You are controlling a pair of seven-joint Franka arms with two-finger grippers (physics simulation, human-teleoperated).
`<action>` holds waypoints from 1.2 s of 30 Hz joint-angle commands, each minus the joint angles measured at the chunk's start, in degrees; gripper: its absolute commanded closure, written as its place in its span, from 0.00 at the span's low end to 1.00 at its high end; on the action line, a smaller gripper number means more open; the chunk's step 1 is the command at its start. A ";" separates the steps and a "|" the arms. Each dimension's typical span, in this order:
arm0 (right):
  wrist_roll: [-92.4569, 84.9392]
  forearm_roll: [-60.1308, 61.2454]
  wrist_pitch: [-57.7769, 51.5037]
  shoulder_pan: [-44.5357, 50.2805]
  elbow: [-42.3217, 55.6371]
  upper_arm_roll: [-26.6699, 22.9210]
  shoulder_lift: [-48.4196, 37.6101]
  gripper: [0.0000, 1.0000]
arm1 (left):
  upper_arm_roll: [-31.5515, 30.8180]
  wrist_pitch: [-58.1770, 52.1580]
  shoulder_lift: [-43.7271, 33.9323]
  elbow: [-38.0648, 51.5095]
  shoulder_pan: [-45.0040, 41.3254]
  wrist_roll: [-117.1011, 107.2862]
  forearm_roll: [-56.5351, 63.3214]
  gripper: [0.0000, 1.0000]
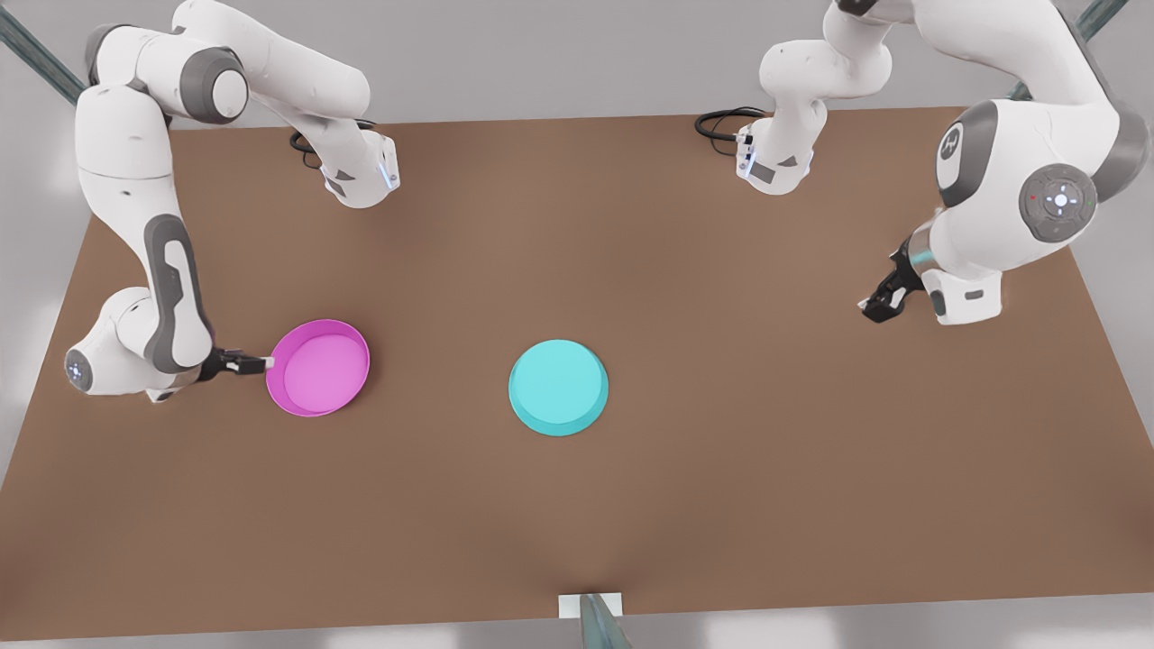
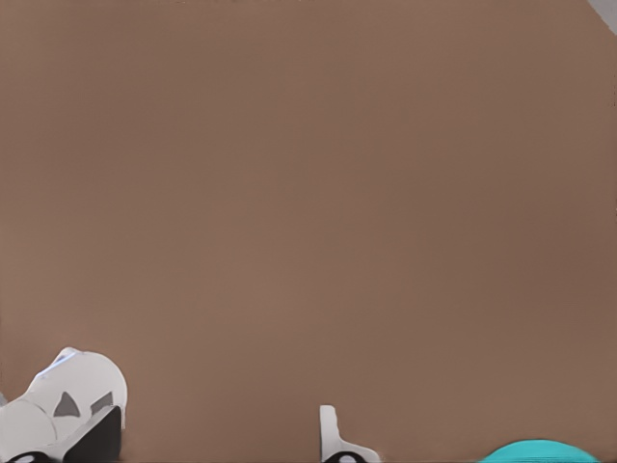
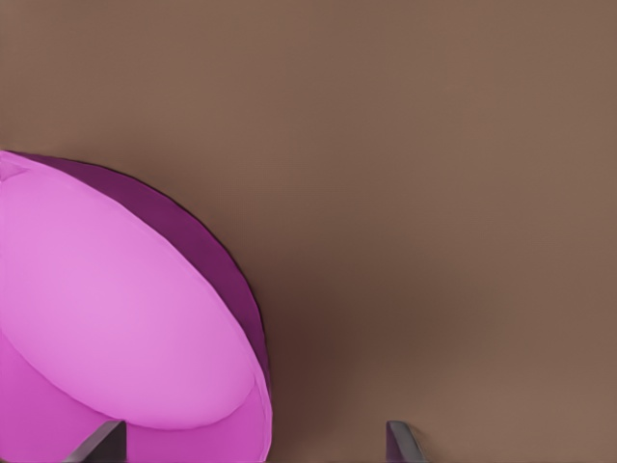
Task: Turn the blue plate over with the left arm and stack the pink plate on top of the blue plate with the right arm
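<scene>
Open around pink plate's rim, right pincer [image 1: 257, 363]

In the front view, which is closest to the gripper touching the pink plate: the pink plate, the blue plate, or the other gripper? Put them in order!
From the right gripper, on the front view's left:
1. The pink plate, right at its fingertips.
2. The blue plate, mid-table.
3. The left gripper, far on the front view's right.
</scene>
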 commanded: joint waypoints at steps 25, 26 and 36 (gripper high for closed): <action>-12.67 4.61 17.56 0.93 -9.14 2.11 -1.00 0.79 | -1.00 -1.95 3.03 4.74 -0.05 47.20 0.01 0.00; -12.76 4.61 17.39 0.93 -9.13 2.20 -1.09 0.79 | -1.00 -2.04 2.94 4.66 -0.05 47.20 0.10 0.00; -13.73 12.25 16.95 1.28 -5.62 16.70 -3.99 0.79 | -1.00 -2.13 2.59 4.83 -0.05 47.20 0.37 0.00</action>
